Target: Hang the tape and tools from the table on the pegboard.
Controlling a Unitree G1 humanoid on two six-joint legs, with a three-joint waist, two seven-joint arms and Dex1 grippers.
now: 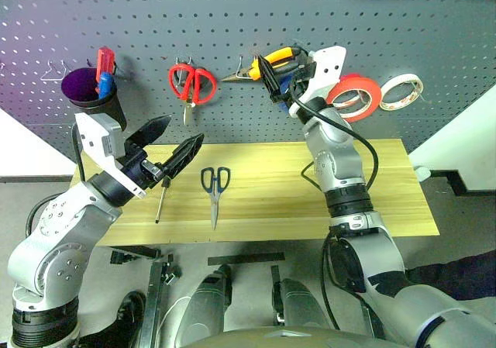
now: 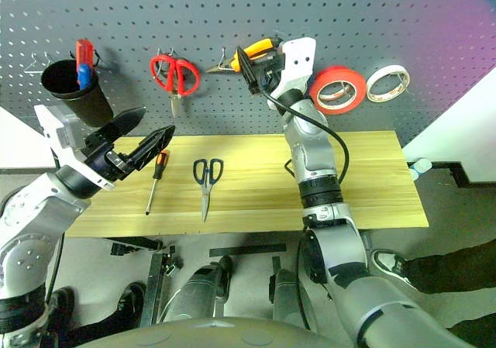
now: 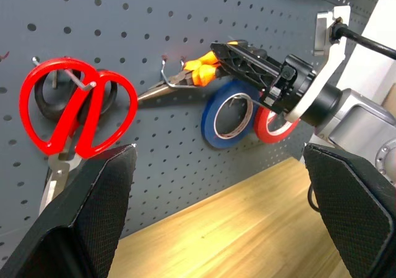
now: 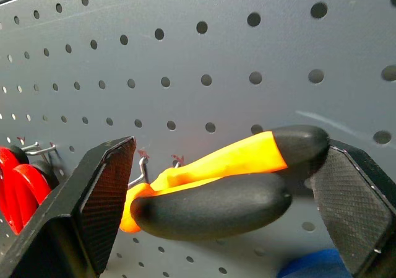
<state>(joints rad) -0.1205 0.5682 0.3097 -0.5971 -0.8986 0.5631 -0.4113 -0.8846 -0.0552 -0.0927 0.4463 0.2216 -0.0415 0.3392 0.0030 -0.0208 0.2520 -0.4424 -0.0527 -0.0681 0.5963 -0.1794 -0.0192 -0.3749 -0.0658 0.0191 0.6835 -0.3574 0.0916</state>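
Observation:
The orange-and-black pliers (image 1: 279, 54) hang from a hook on the dark grey pegboard (image 1: 232, 15). My right gripper (image 1: 270, 72) is open up there, and both pliers (image 4: 216, 204) handles lie between its fingers. The red tape (image 1: 353, 97) hangs on the pegboard just to the right of that gripper. The slim screwdriver (image 1: 161, 201) and the dark-blue-handled scissors (image 1: 215, 188) lie on the wooden table (image 1: 294, 201). My left gripper (image 1: 175, 142) hovers open and empty over the table's left end, above the screwdriver.
Red-handled scissors (image 1: 192, 83) hang left of the pliers. A black cup (image 1: 91, 94) holding tools is mounted at the far left. A whitish roll (image 1: 401, 91) hangs at the far right, and a blue roll (image 3: 226, 111) hangs behind my right hand.

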